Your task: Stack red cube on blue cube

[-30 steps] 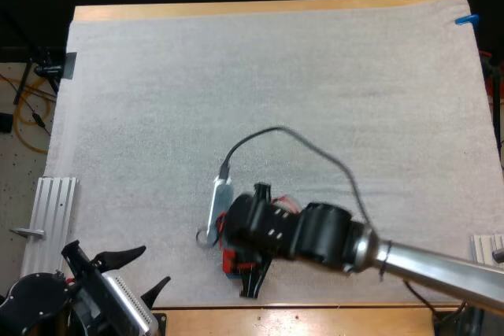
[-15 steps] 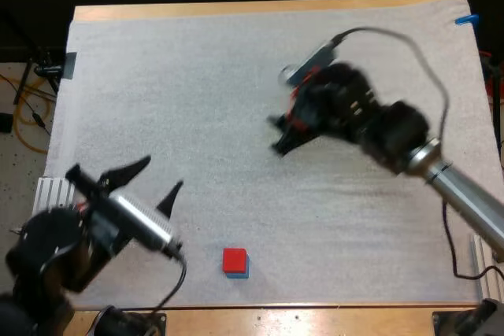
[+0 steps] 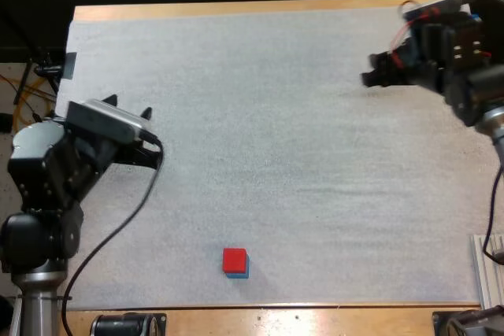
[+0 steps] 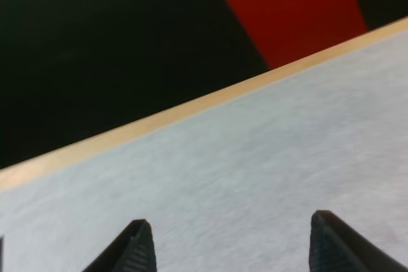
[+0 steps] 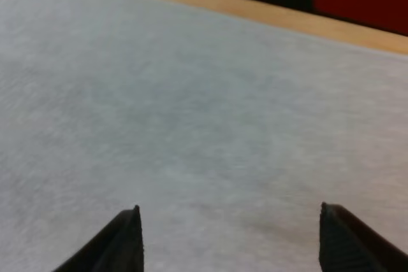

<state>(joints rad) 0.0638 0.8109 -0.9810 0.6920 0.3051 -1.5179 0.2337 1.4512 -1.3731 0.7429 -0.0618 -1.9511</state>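
Left gripper (image 3: 126, 106): fingers apart, empty, over the mat (image 3: 276, 155). Right gripper (image 3: 373, 68): also released, far right. Red cube (image 3: 235, 258) sits on blue cube (image 3: 242, 273) at the near edge, well apart from both grippers, nearer the left. The 2-cube stack appears complete.

The mat (image 3: 299, 155) is white, matt, finely grained like foam sheet; the worktop (image 3: 236, 9) smooth pale wood; the red cube (image 3: 234, 260) plain, matt.
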